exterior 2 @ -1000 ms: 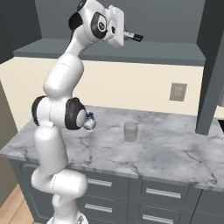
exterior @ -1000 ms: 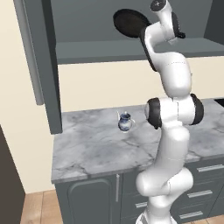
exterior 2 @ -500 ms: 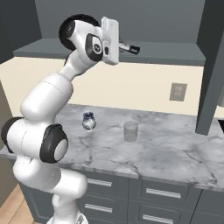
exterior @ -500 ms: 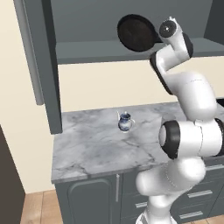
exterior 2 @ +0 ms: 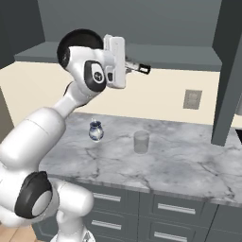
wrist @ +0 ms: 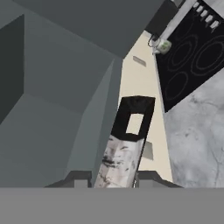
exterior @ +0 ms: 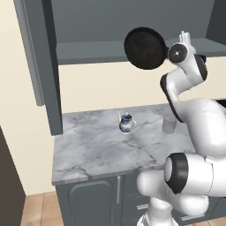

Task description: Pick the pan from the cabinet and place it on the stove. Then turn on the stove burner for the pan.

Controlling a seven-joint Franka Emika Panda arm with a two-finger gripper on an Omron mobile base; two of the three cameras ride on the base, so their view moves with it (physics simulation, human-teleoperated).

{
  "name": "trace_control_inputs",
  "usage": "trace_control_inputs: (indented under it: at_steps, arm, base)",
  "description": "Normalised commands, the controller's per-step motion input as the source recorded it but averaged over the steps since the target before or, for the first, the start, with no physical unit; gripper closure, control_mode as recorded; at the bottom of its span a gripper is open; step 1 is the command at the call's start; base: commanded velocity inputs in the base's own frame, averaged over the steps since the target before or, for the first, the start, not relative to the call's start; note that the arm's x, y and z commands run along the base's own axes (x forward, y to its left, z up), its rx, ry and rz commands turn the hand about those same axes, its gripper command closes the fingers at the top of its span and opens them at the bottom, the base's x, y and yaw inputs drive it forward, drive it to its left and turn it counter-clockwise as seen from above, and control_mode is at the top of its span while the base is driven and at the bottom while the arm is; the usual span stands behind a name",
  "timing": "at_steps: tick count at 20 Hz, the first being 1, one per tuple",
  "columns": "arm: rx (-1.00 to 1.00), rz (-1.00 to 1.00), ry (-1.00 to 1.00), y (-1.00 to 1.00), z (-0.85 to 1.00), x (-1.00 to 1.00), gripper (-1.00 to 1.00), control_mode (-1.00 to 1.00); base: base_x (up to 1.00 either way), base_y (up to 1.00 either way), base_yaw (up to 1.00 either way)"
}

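Stove (wrist: 192, 57) in hand view, pan (exterior: 145, 48) apparently in end effector (wrist: 114, 178).

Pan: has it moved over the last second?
Yes. The pan, clamped by the gripper, has come out past the cabinet shelf edge, toward the camera.

Matt black pan (exterior: 145, 48), veined marble counter (exterior: 101, 145)

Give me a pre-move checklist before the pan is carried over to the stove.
1. Gripper closed on the pan handle: ok, the handle sits between the fingertips.
2. Pan lifted off the cabinet shelf: ok, it hangs in front of it.
3. Cabinet door out of the path: ok, none in view.
4. Stove free for the pan: ok on the visible burner zones.
5. Jug and glass below the path: ok, low on the counter.
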Motion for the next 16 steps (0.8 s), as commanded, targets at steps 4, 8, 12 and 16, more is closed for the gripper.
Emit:
trace_control_inputs:
  at_steps: [4,8,12,16]
  arm:
    - [0.00,-0.08,0.00,0.00,-0.05,-0.70,1.00,-1.00]
    - [0.00,-0.07,0.00,0.00,-0.01,-0.53,1.00,-1.00]
    - [0.00,-0.04,0.00,0.00,0.00,-0.27,1.00,-1.00]
    - [0.00,-0.01,0.00,0.00,0.00,-0.16,1.00,-1.00]
  base:
    - [0.00,0.00,0.00]
    - [0.00,0.00,0.00]
    - [0.00,0.00,0.00]
    - [0.00,0.00,0.00]
